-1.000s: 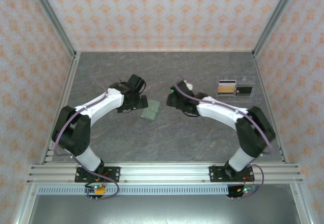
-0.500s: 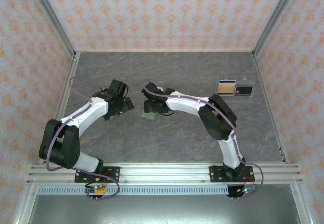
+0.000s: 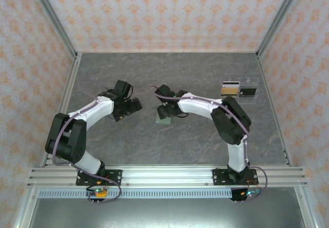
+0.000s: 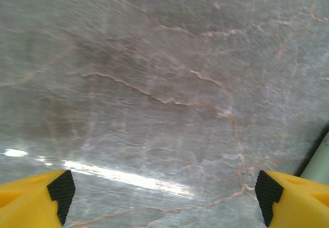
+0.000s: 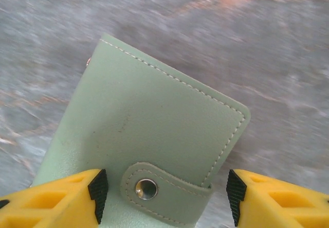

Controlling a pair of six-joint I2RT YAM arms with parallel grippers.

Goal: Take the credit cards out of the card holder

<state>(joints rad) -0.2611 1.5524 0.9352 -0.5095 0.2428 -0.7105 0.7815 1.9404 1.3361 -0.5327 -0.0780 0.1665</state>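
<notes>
The card holder (image 5: 154,130) is a sage-green wallet, folded and held closed by its snap strap (image 5: 146,188), lying on the table near the middle (image 3: 164,117). My right gripper (image 5: 167,194) is open and straddles its strap end. The left pad (image 5: 97,194) is over the wallet and the right pad (image 5: 235,194) stands clear of it. From above, the right gripper (image 3: 165,108) hovers right over it. My left gripper (image 3: 132,106) is open over bare table (image 4: 164,197), left of the wallet. Two loose credit cards (image 3: 231,89) (image 3: 249,91) lie at the back right.
The loose cards sit in a clear tray (image 3: 254,81) near the right wall. Aluminium frame posts and patterned walls close in the grey marble table (image 3: 169,145) on three sides. A pale green sliver (image 4: 324,158) shows at the right edge of the left wrist view.
My right arm swung left to the wallet, and wallet and gripper have since shifted a little to the right. My left gripper backed away from the wallet to the left.
</notes>
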